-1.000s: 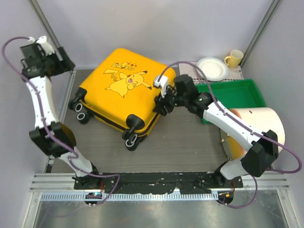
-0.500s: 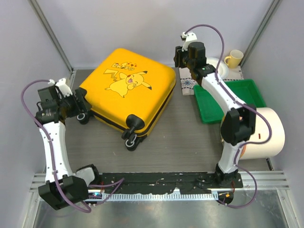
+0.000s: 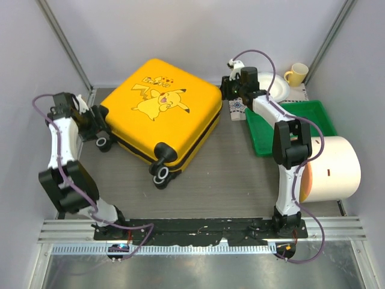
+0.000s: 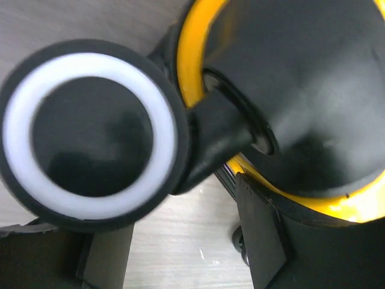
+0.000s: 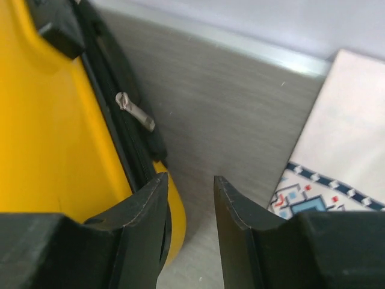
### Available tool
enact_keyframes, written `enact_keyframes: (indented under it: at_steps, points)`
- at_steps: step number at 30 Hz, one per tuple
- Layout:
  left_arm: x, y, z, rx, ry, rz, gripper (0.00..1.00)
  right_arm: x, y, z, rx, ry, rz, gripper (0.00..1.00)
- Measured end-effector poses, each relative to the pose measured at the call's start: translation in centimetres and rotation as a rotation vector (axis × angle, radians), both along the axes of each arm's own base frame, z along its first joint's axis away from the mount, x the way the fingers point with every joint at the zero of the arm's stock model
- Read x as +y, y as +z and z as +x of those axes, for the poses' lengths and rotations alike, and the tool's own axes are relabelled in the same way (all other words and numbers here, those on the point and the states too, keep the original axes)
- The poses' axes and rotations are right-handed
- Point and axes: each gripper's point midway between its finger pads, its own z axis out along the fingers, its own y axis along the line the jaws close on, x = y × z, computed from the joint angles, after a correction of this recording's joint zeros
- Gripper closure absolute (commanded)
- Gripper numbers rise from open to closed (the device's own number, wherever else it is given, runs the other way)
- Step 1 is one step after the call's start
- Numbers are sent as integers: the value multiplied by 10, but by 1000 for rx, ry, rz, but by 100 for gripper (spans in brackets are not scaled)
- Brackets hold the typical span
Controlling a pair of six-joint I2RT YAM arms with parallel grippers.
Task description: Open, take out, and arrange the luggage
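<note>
— Where do the hands stand?

— The left hand (image 4: 180, 256) sits low at the left corner of the luggage (image 3: 159, 114). Its fingers are set wide, and a wheel (image 4: 90, 132) fills the view right in front of them. I see nothing pinched. Only bench (image 4: 60, 18) shows in the gap.

— And the other one?

— The right hand (image 5: 189, 183) is at the far right corner. Its fingers are narrow, with bare bench between them, and it holds nothing. One finger is just beside the yellow shell. The zipper pull (image 5: 135, 111) hangs on the black trim a little ahead of the tips, untouched.

— How does the luggage lie?

— Flat on the bench, print up, turned at a slant, with its wheels toward the near left. A patterned cloth (image 5: 337, 150) lies just to its right, and a green tray (image 3: 295, 123) is beyond that.

— Is it open?

— No. From above, the two shells meet all round as far as I can see. In the right wrist view, the trim is closed where the pull sits.

— So how far along is the task?

— At the very start, I judge. Nothing is unzipped, nothing is out, nothing is arranged. One hand looks placed to steady the case by its wheel end and the other to go for the pull.

— What is left?

— All of it: running the zipper round, lifting the lid, taking out whatever is inside and setting it in order. What it holds I cannot tell while it is shut.
</note>
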Motion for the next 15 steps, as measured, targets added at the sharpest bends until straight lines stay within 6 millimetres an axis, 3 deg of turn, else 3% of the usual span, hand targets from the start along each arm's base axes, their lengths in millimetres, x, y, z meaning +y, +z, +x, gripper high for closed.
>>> enact_keyframes:
  at_steps: [4, 6, 9, 11, 12, 15]
  points:
    - [37, 1, 64, -3, 38, 32, 30, 3, -14, -32, 47, 63, 22, 57]
    - [55, 7, 113, -64, 37, 53, 27, 6, -14, -53, 62, 90, 28, 55]
    - [66, 16, 165, -157, 13, 67, 19, 11, -15, -83, 93, 120, 27, 46]
    - [64, 21, 176, -197, -20, 76, 16, 13, -15, -98, 121, 135, 18, 39]
    - [59, 27, 172, -208, -57, 65, 16, 14, -15, -104, 131, 146, 7, 33]
    - [49, 52, 156, -262, -174, 33, 12, 10, -12, -119, 138, 183, -31, 31]
